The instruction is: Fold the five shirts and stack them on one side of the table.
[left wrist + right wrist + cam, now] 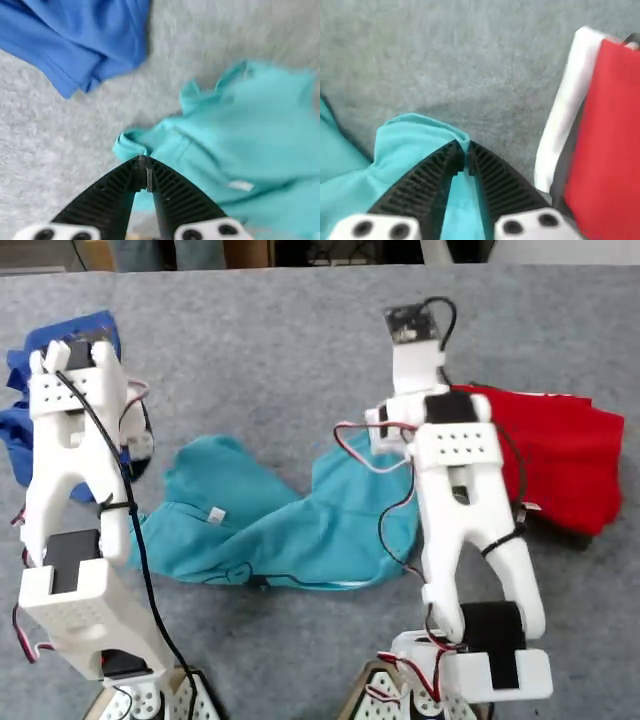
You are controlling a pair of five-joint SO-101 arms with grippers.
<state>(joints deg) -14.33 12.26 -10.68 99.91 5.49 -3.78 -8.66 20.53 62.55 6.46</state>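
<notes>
The teal shirt (290,525), crumpled in the middle, is pinched by the right gripper only, the left gripper (143,165) closed but empty above its cloth. Its folding is judged in hand, and a grip on it by the left gripper is needed next. Five shirts are counted: one blue shirt (25,370), one teal, one red, one white and one dark shirt.

left gripper (145,172): jaws pressed together, tips above a bunched corner of the teal shirt (250,140)
blue shirt (85,35): crumpled, apart from the teal one
table (55,150): fuzzy grey cover
</notes>
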